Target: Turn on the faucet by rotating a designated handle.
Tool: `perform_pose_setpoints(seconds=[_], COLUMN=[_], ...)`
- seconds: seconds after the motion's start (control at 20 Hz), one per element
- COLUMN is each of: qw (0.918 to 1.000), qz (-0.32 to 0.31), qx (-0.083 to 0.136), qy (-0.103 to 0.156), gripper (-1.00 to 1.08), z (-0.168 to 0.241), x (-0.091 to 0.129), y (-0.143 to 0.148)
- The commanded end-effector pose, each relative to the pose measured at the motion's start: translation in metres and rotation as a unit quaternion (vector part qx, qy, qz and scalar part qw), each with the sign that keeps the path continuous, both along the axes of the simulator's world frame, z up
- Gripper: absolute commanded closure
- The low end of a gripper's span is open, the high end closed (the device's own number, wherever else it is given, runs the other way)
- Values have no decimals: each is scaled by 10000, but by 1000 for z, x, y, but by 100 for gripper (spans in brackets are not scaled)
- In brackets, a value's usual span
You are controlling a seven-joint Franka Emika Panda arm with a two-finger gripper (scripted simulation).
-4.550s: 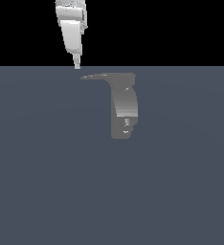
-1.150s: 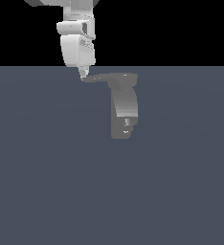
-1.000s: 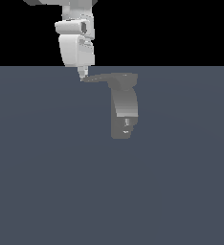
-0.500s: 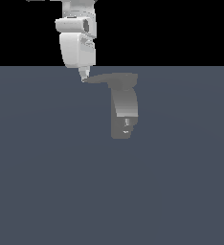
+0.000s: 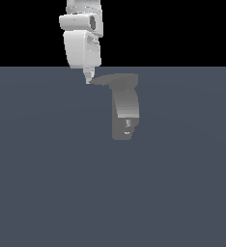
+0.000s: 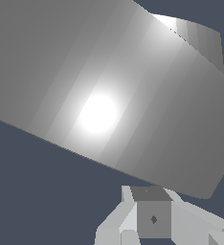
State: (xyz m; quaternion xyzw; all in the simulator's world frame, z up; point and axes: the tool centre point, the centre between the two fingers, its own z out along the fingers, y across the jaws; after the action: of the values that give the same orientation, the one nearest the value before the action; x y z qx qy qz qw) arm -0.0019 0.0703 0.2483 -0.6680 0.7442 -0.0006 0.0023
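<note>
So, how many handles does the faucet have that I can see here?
1. The handle sticks out sideways from the top of the faucet, toward the exterior view's left, with the gripper at its tip. Another could be hidden behind the body.

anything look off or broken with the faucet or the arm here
Nothing stands out. The faucet stands intact on the grey surface, its handle sticking out sideways, and the gripper sits at the handle's tip.
</note>
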Motion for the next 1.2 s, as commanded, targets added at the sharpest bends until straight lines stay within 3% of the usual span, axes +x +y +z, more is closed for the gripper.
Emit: perform_pose_setpoints(seconds=[0.0,0.7,0.8,1.15], qw=[10000,10000,10000,10000], qz=[-45,-37,1,-12], qx=[-11,-11,-5,-7], qy=[13,19,12,15], gripper=[108,108,108,108], z=[0,0,0,0], x=[-8,-47,-44,-51], y=[-10,-36,-30,-70])
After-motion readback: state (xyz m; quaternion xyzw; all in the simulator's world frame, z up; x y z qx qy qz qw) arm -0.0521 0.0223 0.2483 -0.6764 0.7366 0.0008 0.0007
